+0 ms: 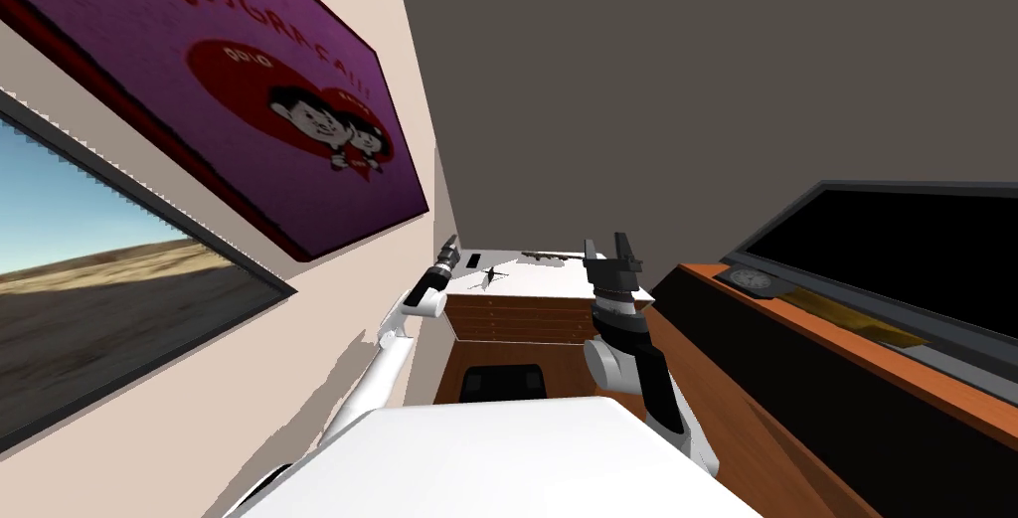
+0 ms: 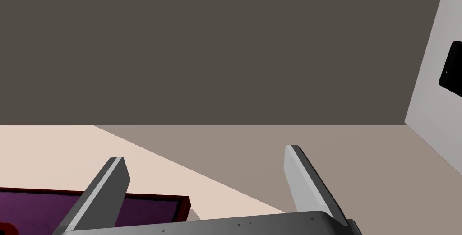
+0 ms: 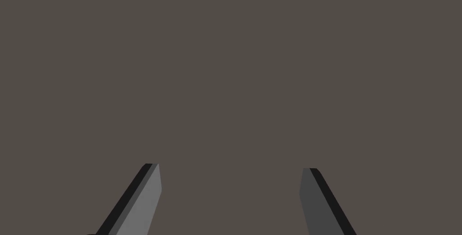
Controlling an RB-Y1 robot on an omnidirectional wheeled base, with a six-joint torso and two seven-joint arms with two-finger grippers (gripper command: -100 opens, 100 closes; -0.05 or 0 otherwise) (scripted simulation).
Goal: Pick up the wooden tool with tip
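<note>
A chest of drawers with brown fronts and a white top stands ahead of me. On its top lie three small dark things: a thin crossed tool, a small black block and a long thin item. They are too small to tell which is the wooden tool. My left gripper is raised at the chest's left edge, open and empty. My right gripper is raised over the chest's right side, open with nothing between its fingers.
A brown-topped counter with a dark front runs along my right, carrying a round grey item under a black panel. The left wall with a purple poster is close. A dark object lies before the chest.
</note>
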